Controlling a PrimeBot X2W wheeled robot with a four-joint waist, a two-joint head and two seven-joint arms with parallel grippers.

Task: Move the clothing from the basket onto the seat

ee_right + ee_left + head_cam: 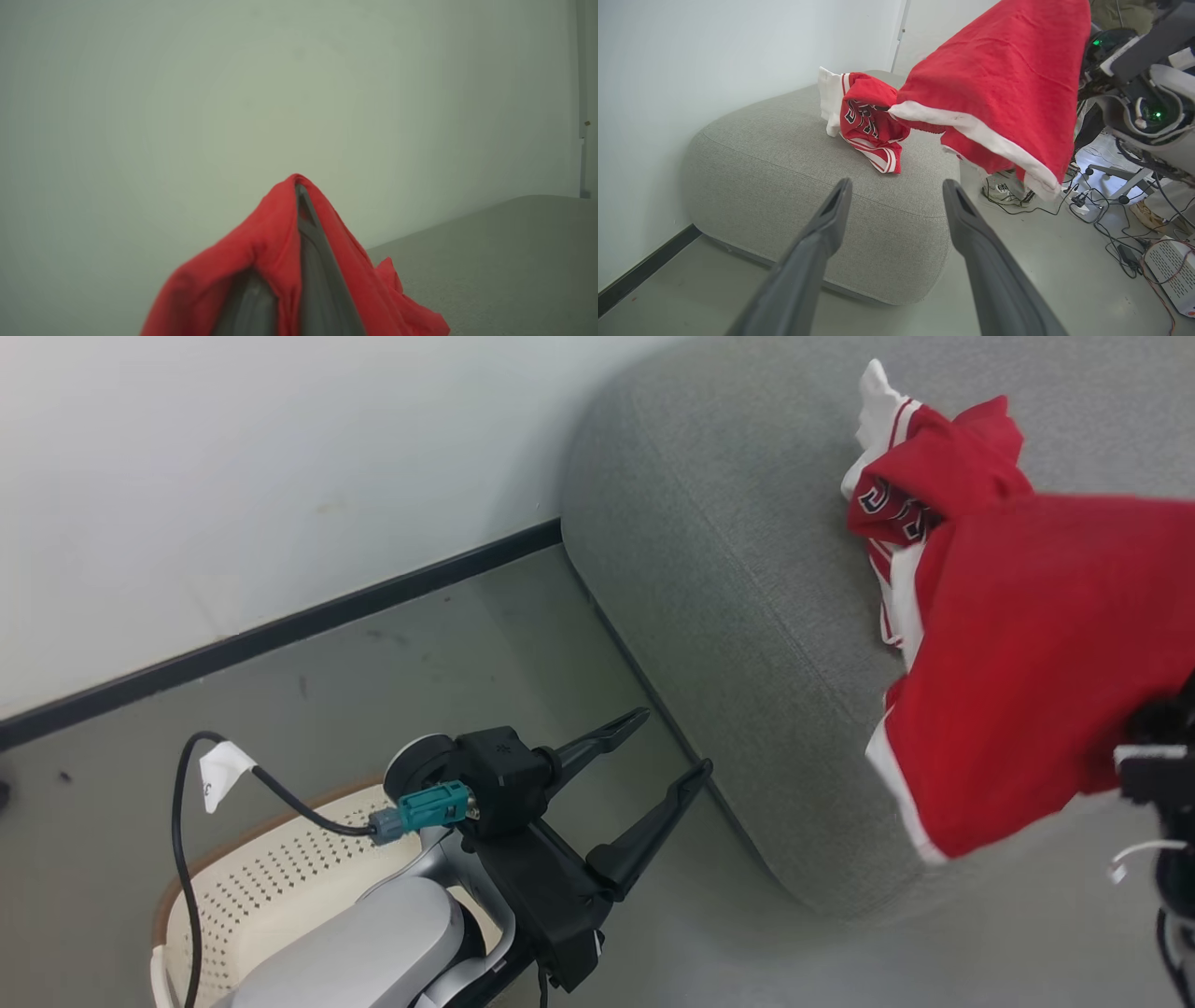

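My right claw (pixel 299 190) is pressed tight, its two dark fingers meeting with no gap, and it has hold of the red garment (pixel 1027 663), whose soft cloth folds down both sides of them; the garment is matte and faintly fuzzy, with a thick white hem, and hangs as a broad sloping sheet over the right part of the seat (pixel 728 569); the seat is a big grey cushion of coarse woven fabric, rounded at every corner, with a stitched seam along its side; on its top, farther off, lies the jersey (pixel 910 485), crumpled into a lump, red with white stripes and dark lettering; I cannot tell whether the hanging hem touches it; my left claw (pixel 674 741) is spread wide and holds nothing, its tapered black fingers over the grey floor (pixel 420 663) just left of the seat's near corner; under my pale forearm (pixel 355 943), near left, sits the basket (pixel 271 887), cream plastic pierced with rows of small holes below a brown rim, much of it hidden by that arm; a black cable (pixel 308 812) with a white tag loops across it to a teal plug (pixel 431 805); the left wrist view takes in what the head view cuts off, the floor right of the seat, with tangled cables (pixel 1111 233), a shoe (pixel 1004 193) and a white vented box (pixel 1171 275); the right wrist view gives pale wall (pixel 187 93) beyond the cloth.
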